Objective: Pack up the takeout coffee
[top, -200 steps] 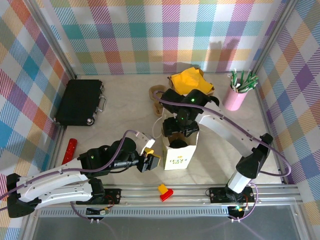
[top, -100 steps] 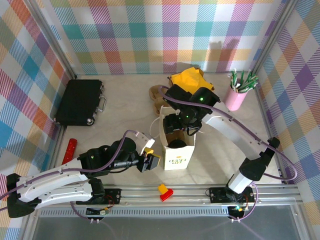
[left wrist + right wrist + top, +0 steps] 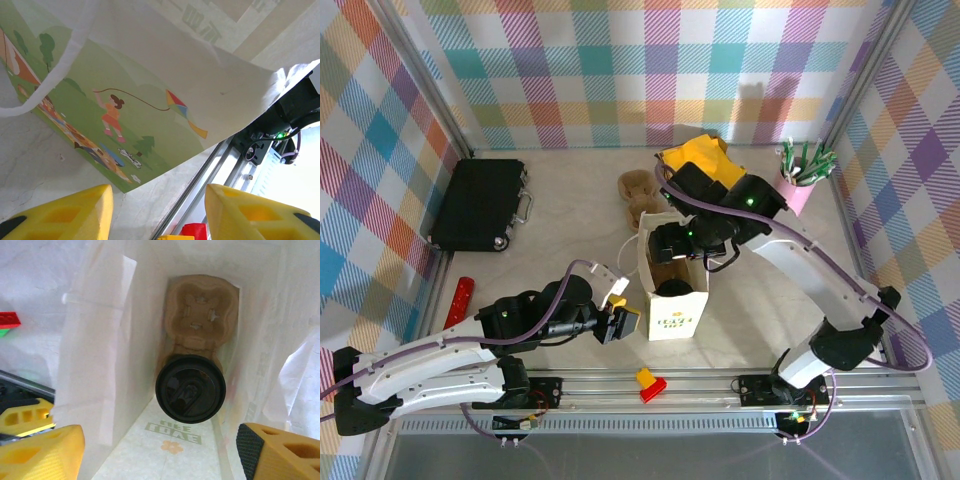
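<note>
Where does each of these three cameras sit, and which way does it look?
Top: above and behind the arms, looking down at the table; left arm and right arm show.
Left wrist: low beside the bag, looking at its printed side; left fingers show.
Right wrist: above the bag, looking down inside at the lid and tray; right fingers show.
Shared: top and right wrist both see the lid in the bag.
</note>
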Tool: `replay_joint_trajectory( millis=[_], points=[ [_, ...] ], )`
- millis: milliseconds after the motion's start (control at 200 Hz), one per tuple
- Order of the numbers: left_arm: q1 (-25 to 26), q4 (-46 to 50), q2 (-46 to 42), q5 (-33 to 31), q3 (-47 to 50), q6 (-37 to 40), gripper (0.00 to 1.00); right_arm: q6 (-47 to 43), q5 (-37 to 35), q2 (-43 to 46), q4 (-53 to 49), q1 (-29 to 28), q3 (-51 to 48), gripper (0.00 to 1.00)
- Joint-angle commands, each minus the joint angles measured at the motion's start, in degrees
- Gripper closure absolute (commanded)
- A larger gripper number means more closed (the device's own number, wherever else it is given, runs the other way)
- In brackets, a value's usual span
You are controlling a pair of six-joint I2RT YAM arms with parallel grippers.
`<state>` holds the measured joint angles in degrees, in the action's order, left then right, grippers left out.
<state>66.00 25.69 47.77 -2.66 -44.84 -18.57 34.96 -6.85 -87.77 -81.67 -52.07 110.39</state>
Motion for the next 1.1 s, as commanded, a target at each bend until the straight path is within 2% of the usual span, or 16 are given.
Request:
replay_joint_trajectory(
  millis=[0, 425, 715, 810, 1095],
  points=[
    [0.7, 1.3, -0.9, -0.9, -1.4, 0.7, 0.49, -1.2, 1.6, 2.2, 1.9, 0.0, 2.0, 0.19],
    [0.7, 5.7, -0.9, -3.2, -6.4, 1.1, 0.47, -2.5, 2.5, 8.1, 7.9, 0.0, 3.3, 0.21],
    [0.7, 12.7, 0.8, -9.2, -16.0, 1.4, 0.39, -5.7, -4.8, 13.5, 13.7, 1.0, 3.2, 0.19],
    [0.6, 15.1, 1.7, -11.9, -19.7, 1.2, 0.38, -6.7, -5.3, 14.3, 14.6, 4.2, 3.0, 0.18],
    [-0.1, 19.0, 4.0, -19.6, -28.3, 1.6, 0.34, -10.5, 2.7, 11.4, 14.2, 20.3, 5.4, 0.17]
  ],
)
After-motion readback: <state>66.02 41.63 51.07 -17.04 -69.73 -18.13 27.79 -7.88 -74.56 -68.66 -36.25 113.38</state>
